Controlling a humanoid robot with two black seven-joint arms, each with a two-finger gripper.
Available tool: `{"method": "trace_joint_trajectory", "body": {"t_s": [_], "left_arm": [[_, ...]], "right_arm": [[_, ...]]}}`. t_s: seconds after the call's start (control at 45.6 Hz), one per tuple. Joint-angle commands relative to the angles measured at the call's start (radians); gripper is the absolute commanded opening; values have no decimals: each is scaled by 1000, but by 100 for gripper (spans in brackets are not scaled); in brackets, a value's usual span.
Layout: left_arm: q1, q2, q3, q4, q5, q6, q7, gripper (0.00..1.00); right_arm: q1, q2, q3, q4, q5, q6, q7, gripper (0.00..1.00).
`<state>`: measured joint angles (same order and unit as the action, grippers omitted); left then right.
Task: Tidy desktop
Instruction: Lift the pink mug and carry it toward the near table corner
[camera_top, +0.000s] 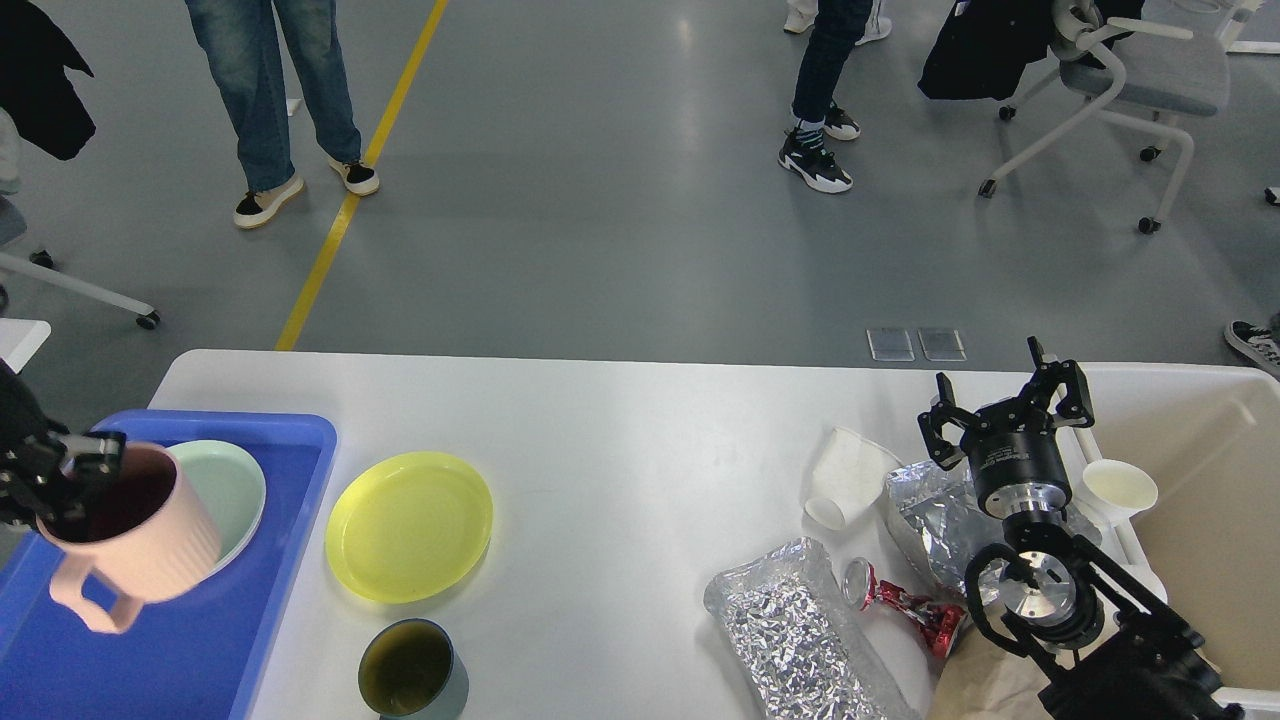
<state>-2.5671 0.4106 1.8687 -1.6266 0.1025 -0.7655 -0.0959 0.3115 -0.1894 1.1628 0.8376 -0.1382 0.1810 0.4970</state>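
The white desktop (620, 430) fills the lower view. My left gripper (75, 470) is shut on the rim of a pink ribbed mug (135, 560) and holds it tilted over the blue tray (200, 660). A pale green plate (235, 490) lies in the tray. A yellow plate (410, 525) and a dark green cup (410, 672) stand on the desktop. My right gripper (1005, 405) is open and empty, above the left edge of the cream bin (1210, 560). A white paper cup (1120, 490) sits at the bin's left edge, outside it.
Near my right arm lie a tipped white paper cup (845, 475), two crumpled foil bags (800, 630) (925, 515) and a red crushed wrapper (905, 605). People's legs and office chairs stand on the grey floor beyond the desktop's far edge.
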Motion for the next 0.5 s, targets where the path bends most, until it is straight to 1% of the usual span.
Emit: {"method": "trace_joint_trajectory", "body": {"t_s": [0.0, 0.044, 0.088, 0.219, 0.285, 0.372, 0.46, 0.482], "left_arm": [[-126, 5, 7, 47, 9, -124, -5, 0], [-143, 7, 6, 57, 9, -162, -7, 0], [-146, 14, 6, 57, 9, -175, -8, 0], [-116, 69, 18, 63, 19, -150, -10, 0], [-71, 115, 43, 73, 42, -104, -10, 0], [7, 194, 55, 112, 77, -5, -4, 0], [129, 295, 52, 178, 109, 106, 2, 0], [178, 319, 46, 204, 114, 144, 4, 0]], "right_arm": [[0, 1, 0, 0, 0, 0, 0, 100], [0, -1, 0, 0, 0, 0, 0, 100], [0, -1, 0, 0, 0, 0, 0, 100], [0, -1, 0, 0, 0, 0, 0, 100], [0, -1, 0, 0, 0, 0, 0, 100], [0, -2, 0, 0, 0, 0, 0, 100], [0, -2, 0, 0, 0, 0, 0, 100], [-2, -2, 0, 0, 0, 0, 0, 100]]}}
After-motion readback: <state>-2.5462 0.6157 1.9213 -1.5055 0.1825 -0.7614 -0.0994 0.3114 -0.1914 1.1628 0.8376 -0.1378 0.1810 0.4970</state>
